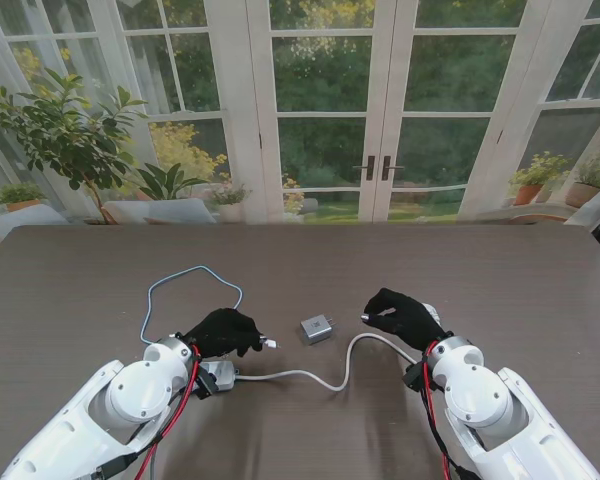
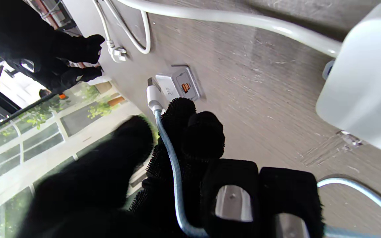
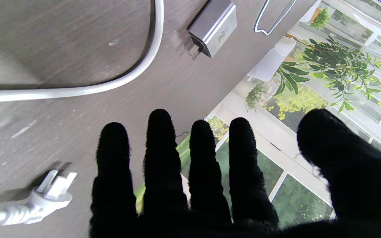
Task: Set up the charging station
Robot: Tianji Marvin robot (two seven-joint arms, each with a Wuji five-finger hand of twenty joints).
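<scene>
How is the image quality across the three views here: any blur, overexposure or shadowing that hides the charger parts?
Stand view: even daylight, sharp; the charging brick is small but clear. Left wrist view: left hand blurred up close, white power strip washed out, USB plug crisp. Right wrist view: right hand a featureless black shape, wall plug slightly soft, windows bright.

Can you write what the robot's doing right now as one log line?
left hand: holds USB cable plug | wall charger: unplugged on table | right hand: open

Stand camera looks down from above my shoulders; both wrist cameras sit close, sharing the adapter [image 1: 317, 328].
</scene>
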